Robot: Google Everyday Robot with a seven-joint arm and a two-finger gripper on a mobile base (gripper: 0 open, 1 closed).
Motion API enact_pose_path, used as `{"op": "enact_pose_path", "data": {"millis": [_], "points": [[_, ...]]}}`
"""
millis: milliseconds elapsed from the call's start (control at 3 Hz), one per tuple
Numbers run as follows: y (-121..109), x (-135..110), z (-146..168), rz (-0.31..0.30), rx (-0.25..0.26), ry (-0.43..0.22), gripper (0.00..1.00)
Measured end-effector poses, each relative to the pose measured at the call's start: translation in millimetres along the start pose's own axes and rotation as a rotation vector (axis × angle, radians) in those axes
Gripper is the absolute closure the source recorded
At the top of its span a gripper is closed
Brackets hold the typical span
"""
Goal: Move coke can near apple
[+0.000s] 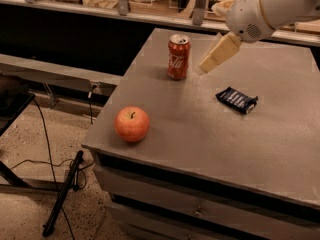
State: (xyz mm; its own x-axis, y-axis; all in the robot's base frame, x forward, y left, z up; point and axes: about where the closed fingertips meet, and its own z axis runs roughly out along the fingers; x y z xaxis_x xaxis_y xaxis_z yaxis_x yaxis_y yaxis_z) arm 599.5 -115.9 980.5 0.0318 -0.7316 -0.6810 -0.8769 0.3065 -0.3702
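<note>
- Apple (132, 124), orange-red with a dark stem, sits near the table's (200, 134) front left corner.
- Dark wrapper (237, 99) lies farther right.
- Coke can (178, 57), red with a silver top, stands upright farther back, well apart from it.
- My gripper (220, 53) hovers just beside the Coke can's right; it is spread wide open. My arm is cut off.

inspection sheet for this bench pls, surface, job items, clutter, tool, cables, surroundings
surface: grey table top, flat, no spills seen
job's things: coke can upright near the back left edge; apple stem up near the front left corner, well apart from the can
clutter: dark snack wrapper lying flat on the right side
tool: tool hangs in the air just right of the can, angled down toward it, not touching it, holding nothing
cables: thin black cable trailing over the floor on the left; black pole beside it
surroundings: drawers under the table top, speckled floor, a long ledge behind
</note>
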Motion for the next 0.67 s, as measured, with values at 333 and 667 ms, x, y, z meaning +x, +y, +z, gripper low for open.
{"op": "enact_pose_path", "data": {"millis": [333, 667], "points": [[-29, 6, 34, 0.08, 0.032, -0.067, 0.0], [-43, 14, 74, 0.195, 0.015, -0.158, 0.0]]}}
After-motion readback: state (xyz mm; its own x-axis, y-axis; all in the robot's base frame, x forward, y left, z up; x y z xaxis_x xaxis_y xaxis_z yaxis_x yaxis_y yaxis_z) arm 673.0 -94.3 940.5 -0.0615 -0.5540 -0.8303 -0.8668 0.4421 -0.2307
